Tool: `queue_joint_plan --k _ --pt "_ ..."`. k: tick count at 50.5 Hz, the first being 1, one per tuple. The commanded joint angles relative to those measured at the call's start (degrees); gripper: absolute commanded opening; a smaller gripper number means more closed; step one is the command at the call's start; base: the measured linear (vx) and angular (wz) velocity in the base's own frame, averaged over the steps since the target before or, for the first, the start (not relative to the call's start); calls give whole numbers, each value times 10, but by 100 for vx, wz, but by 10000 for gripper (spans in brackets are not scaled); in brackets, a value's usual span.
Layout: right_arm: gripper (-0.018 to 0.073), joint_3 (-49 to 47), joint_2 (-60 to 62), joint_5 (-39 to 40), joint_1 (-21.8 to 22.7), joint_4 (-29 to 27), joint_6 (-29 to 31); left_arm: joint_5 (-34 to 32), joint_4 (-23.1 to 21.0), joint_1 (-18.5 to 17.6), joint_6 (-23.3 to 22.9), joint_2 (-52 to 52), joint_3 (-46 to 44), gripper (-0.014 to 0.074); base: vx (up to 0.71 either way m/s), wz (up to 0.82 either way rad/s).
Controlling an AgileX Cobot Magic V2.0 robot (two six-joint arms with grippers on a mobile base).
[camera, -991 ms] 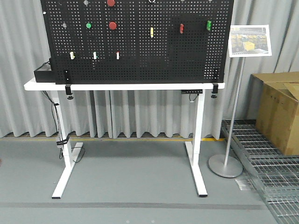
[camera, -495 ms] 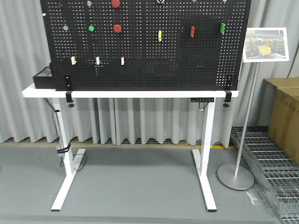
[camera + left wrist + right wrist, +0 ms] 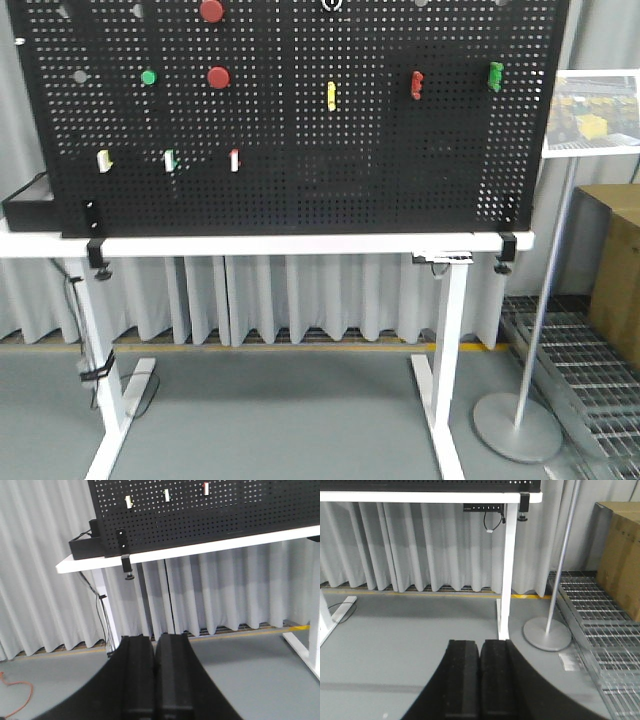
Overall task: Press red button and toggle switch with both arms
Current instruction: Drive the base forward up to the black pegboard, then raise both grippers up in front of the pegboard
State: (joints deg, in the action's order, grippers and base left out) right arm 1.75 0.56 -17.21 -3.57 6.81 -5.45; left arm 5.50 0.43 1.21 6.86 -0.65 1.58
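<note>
Exterior front-facing view is showing the red button point(image 3: 218, 77) on the pegboard point(image 3: 300, 160), the toggle switch point(image 3: 332, 4) cropped at the top edge. The left end effector point(image 3: 155, 642) and right end effector point(image 3: 480, 645) are sitting closed and empty. A look-alike button point(image 3: 211, 10) above may be inviting a wrong press.

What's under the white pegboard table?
Grey floor, curtain behind, a power strip under the end by the sign stand, cables down the opposite leg. Anything behind the curtain is hidden.

White table point(image 3: 300, 244), black pegboard point(image 3: 300, 135) upright on it, black box point(image 3: 25, 200) beside
</note>
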Motion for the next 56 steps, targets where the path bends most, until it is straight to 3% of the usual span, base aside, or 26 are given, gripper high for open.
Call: queue_joint_plan --k 1,56 --pt "0 7 5 46 4 2 4 -48 -4 -1 -4 -9 19 1 48 -1" --pt "0 7 5 46 4 2 4 -48 -4 -1 -4 -9 19 1 39 -1"
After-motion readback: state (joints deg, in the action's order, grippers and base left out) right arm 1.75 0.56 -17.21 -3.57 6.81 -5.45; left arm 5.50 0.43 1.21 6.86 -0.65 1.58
